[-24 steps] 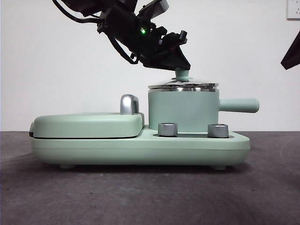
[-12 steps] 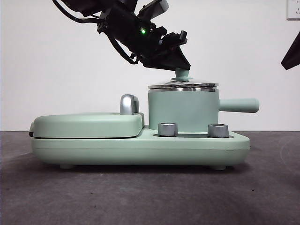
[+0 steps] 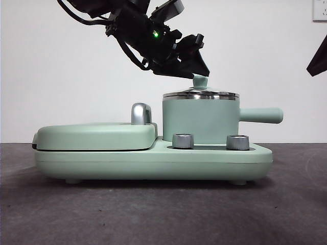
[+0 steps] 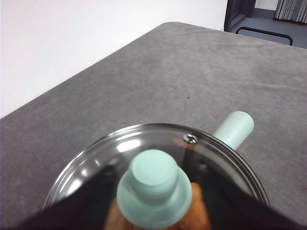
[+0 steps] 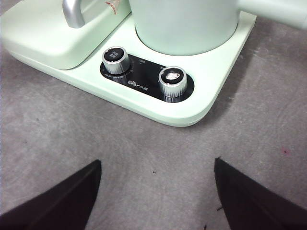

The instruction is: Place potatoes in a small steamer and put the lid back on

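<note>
One small steamer, mint-green, stands on the right half of one cooker base; its single stubby handle points right. One lid, glass with a steel rim, sits level on the steamer's rim, and its one mint knob stands up at centre. One potato: I see only an orange-brown patch of it through the glass beside the knob, inside the pot. One left gripper hangs just above the knob, coming in from the upper left. In its wrist view its two jaws stand parted on either side of the knob, and I cannot make out any contact with it. One right gripper waits over bare table near the base, its jaws spread wide and holding nothing. Two steel dials sit on the base's near edge below the steamer. One flat grill cover lies on the left, with one chrome handle.
</note>
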{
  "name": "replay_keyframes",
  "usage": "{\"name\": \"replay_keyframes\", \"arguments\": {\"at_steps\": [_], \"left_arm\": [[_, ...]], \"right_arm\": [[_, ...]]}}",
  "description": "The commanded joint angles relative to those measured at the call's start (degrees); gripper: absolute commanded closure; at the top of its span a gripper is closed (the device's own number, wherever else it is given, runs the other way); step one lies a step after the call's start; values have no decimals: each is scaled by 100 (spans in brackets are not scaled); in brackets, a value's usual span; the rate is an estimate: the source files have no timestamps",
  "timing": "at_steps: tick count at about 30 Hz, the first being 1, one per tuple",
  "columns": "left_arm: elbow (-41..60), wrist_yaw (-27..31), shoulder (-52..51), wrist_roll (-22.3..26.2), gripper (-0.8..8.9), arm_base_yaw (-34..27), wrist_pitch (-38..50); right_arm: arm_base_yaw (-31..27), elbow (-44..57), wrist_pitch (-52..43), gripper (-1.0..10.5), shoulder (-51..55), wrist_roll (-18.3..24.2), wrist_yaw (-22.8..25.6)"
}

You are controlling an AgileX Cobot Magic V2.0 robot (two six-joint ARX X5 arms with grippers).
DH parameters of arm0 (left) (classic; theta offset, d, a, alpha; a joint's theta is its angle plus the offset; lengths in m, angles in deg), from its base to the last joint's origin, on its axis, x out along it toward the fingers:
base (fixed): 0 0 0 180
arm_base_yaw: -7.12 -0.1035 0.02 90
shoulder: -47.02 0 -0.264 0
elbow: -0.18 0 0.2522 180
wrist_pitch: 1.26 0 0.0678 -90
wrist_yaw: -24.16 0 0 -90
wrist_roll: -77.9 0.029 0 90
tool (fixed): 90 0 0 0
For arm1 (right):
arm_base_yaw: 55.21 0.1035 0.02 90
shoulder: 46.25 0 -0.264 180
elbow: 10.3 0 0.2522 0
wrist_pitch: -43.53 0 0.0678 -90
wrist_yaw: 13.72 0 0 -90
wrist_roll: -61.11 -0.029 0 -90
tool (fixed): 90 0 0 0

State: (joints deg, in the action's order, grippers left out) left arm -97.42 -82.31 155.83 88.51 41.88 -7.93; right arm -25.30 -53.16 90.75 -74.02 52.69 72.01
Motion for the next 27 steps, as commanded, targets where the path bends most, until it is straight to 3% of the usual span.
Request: {"name": "replay_keyframes", "arguments": {"at_steps": [1,10,17,22,27], "left_arm": [[-98,-11,114,-153,458,52,109],[-98,-11,-407,-942,471,35,-146],[-96,-310,-1202,-1637,471,-234,-1373],[-20,-356,-1687,-1670,472,-531,-2299],[754,-356,-2531,-1742,474,-848,-2435]], "right_arm": [[35,-13,-33,577,-20,-59,24],[35,-13,-39,577,-17,-59,22],[35,-13,-42,577,-17,-59,-20],[35,-13,-42,577,-20,-57,-22],[35,-13,-42,577,-20,-59,-79]]}}
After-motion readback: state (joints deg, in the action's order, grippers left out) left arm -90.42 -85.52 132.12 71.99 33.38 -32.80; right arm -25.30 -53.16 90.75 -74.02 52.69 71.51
